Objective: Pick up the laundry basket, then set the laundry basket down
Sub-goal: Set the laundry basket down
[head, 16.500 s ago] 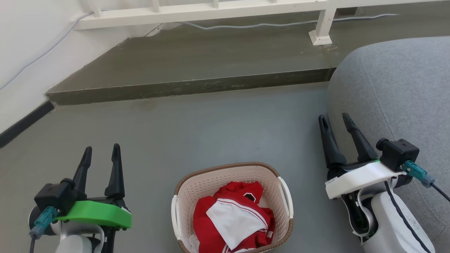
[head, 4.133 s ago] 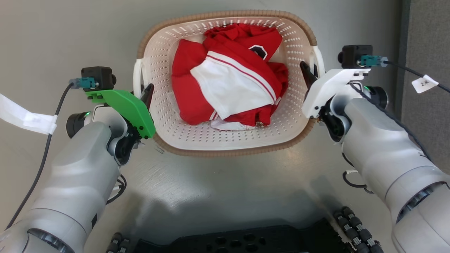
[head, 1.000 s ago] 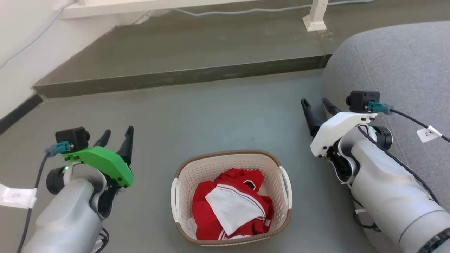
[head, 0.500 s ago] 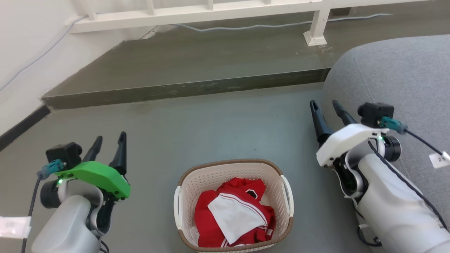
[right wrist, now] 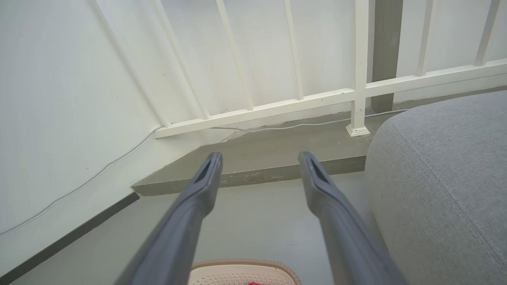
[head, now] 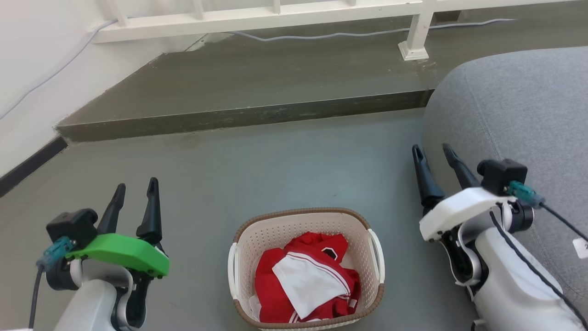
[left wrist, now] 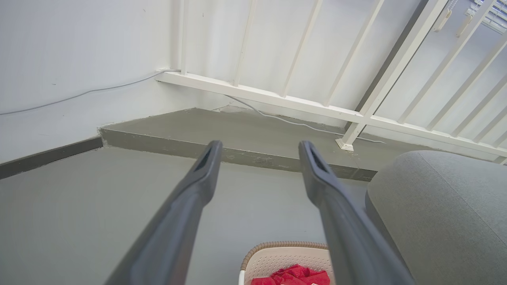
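The left gripper (head: 136,185) is found spread and empty, drawn nearer than a moment ago. The laundry basket (head: 301,211) is left on the near floor (head: 285,161) between the grippers, mouth up, its long axis seemingly running left to right. The right gripper (head: 431,148) is likewise released, so the set-down is judged done.

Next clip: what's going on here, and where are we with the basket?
A two-armed robot faces the laundry basket, which sits on the grey floor between its arms with red and white clothing inside. The left gripper and right gripper are both open and empty, one on either side of the basket and clear of it. A grey cushion lies beside the right arm. Neither basket handle is gripped at this moment.
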Robot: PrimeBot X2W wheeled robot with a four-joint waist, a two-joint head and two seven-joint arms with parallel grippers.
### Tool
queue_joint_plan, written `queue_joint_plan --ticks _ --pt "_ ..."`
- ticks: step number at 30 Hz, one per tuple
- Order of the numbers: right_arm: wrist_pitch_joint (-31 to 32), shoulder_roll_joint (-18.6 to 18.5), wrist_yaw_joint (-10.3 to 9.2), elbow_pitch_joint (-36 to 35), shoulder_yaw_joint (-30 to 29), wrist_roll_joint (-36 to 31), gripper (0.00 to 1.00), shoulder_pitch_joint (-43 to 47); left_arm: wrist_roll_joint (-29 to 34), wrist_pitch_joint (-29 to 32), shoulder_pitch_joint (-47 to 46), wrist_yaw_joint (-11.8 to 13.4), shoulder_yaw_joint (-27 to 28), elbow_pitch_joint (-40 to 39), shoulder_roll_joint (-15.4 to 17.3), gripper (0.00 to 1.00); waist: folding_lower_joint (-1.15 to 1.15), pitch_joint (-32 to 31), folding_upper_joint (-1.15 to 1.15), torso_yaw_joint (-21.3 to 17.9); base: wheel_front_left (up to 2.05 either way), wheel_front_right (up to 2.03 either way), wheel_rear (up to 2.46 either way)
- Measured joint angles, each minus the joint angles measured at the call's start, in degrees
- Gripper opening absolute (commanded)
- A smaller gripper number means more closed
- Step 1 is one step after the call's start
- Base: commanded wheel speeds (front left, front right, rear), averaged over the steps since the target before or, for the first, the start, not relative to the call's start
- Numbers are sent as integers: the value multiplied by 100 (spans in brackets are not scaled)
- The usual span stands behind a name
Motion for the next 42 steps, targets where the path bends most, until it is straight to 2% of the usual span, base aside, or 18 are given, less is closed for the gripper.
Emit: queue_joint_plan --ticks 7,17,30,42 --pt "0 35 -86 -278 -163 -300 100 377 441 0 394 0 405 -410 -110 100 0 13 0 37 0 0 0" --pt "0 137 -87 -561 -366 -590 100 626 935 0 749 -18 687 -735 -218 100 0 15 0 47 0 0 0" --pt "0 213 -87 -733 -631 -835 100 905 1241 0 1042 -220 960 -980 -544 100 0 40 0 56 0 0 0" --pt "0 339 -32 -810 -770 -945 100 1001 1407 0 1158 -374 1177 -1018 -665 100 0 74 0 54 0 0 0"
